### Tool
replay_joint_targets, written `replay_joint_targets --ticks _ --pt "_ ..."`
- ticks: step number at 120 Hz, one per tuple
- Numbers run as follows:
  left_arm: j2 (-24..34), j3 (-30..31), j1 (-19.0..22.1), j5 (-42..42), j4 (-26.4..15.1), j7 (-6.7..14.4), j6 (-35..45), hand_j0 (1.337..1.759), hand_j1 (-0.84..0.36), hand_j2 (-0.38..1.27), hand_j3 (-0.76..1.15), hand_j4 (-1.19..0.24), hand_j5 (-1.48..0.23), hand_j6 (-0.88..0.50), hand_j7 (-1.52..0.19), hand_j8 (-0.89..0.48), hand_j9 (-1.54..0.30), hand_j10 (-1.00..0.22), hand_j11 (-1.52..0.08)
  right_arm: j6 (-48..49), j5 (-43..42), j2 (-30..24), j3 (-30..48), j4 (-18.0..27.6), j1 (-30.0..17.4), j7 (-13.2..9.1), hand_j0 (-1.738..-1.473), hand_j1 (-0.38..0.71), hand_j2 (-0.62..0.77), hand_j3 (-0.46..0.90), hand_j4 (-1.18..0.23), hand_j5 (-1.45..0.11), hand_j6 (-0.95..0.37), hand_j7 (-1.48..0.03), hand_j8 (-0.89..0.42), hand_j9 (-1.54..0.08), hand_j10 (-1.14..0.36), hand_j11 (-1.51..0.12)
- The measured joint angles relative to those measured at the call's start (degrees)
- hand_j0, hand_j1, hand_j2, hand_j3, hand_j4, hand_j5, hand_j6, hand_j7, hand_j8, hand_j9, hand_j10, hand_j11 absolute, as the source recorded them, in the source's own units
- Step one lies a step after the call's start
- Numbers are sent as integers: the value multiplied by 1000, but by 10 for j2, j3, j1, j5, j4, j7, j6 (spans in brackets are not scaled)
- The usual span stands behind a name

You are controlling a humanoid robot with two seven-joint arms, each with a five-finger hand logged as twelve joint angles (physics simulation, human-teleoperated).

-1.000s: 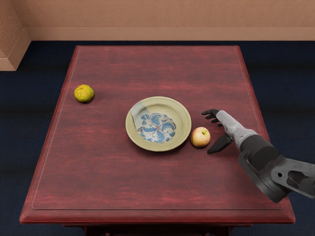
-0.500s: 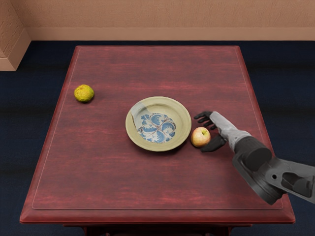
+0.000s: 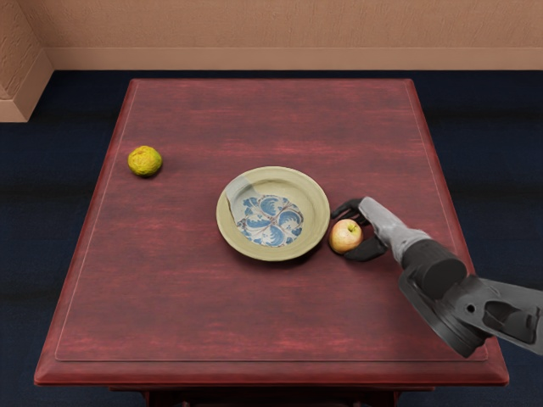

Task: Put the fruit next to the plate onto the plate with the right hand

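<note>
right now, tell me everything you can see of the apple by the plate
The apple is small and round, yellow blushing to red, with a smooth skin and a short dark stem pointing up. It sits upright on the dark red table, not on the plate, right at the plate's right rim; whether the two touch is unclear. The right robot hand cups it from the right, fingers curled over its far side and thumb at its near side.

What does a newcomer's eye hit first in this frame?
The right hand, reaching in from the right, its fingers curled around the apple, which sits on the table beside the right rim of the patterned plate. Next, the lone yellow-green fruit far off near the table's left edge.
</note>
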Motion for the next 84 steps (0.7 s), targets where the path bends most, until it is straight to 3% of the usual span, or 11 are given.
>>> replay_joint_targets --ticks 34,65,73,84 --pt "0 0 0 0 0 0 0 1658 349 0 0 0 0 -1 0 -1 0 0 0 10 -11 0 0 0 -3 0 -1648 245 -65 -2 -610 -687 -356 -743 -357 -716 23 -924" --pt "0 0 1 0 0 0 0 1658 349 0 0 0 0 -1 0 -1 0 0 0 19 -13 0 0 0 -3 -1 -1638 274 -54 -2 -525 -815 -275 -863 -299 -855 104 -1006" --pt "0 0 1 0 0 0 0 1658 349 0 0 0 0 -1 0 -1 0 0 0 22 -13 0 1 0 -4 0 -1639 272 44 -1 -568 -845 -318 -900 -350 -887 125 -1027" --pt "0 0 1 0 0 0 0 1658 349 0 0 0 0 -1 0 -1 0 0 0 27 -13 0 1 0 -3 0 -1640 257 70 -1 -604 -885 -357 -949 -393 -928 160 -1057"
